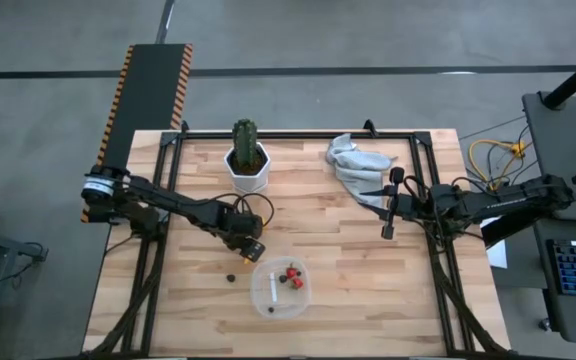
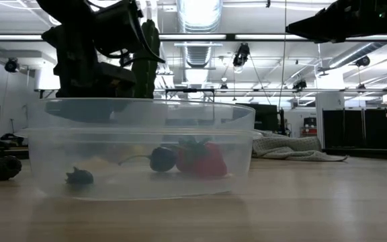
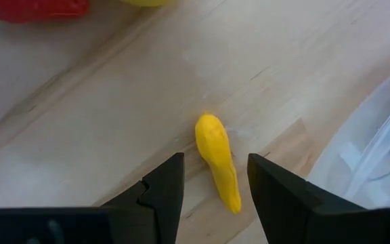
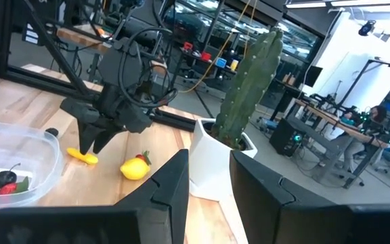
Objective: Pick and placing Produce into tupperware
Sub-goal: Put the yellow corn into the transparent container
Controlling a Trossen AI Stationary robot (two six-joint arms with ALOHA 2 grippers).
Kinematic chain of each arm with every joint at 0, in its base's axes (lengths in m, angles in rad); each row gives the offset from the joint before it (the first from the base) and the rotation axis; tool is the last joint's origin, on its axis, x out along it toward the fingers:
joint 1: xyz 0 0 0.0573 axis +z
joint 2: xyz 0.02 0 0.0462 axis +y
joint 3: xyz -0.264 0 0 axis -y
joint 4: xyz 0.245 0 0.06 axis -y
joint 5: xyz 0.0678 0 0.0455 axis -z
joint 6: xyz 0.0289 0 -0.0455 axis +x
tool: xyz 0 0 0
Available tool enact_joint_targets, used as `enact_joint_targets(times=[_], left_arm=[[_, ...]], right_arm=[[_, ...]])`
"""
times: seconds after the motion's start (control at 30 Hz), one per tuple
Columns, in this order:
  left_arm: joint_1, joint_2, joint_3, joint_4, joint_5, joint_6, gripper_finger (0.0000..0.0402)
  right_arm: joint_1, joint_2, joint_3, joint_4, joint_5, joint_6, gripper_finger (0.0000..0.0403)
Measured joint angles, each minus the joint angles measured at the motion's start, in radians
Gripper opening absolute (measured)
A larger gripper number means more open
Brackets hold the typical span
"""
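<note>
My left gripper (image 3: 215,177) is open and low over the table, its fingers standing on either side of a small yellow-orange sliver (image 3: 219,163) that lies flat on the wood. The right wrist view shows that gripper (image 4: 97,139) just above the sliver (image 4: 82,156), with the lemon (image 4: 135,168) beside it. The clear tupperware (image 1: 280,288) holds red strawberry pieces (image 1: 290,275) and dark berries (image 2: 161,158). One dark berry (image 1: 231,277) rests on the table outside it. My right gripper (image 1: 388,205) waits open, high near the table's right side.
The green cactus in its white pot (image 1: 248,158) stands toward the far edge, behind the left gripper. A grey cloth (image 1: 356,165) lies crumpled at the far right. A red piece (image 3: 32,8) sits beyond the sliver. Bare wood stretches between the tupperware and the right arm.
</note>
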Motion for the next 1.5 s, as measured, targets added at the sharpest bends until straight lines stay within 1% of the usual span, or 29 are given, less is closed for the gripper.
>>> enact_joint_targets(times=[1.5], left_arm=[[-0.017,0.065,0.001,0.028,0.008,-0.006,0.0147]], right_arm=[[0.000,0.000,0.000,-0.012,0.000,0.000,0.0100]])
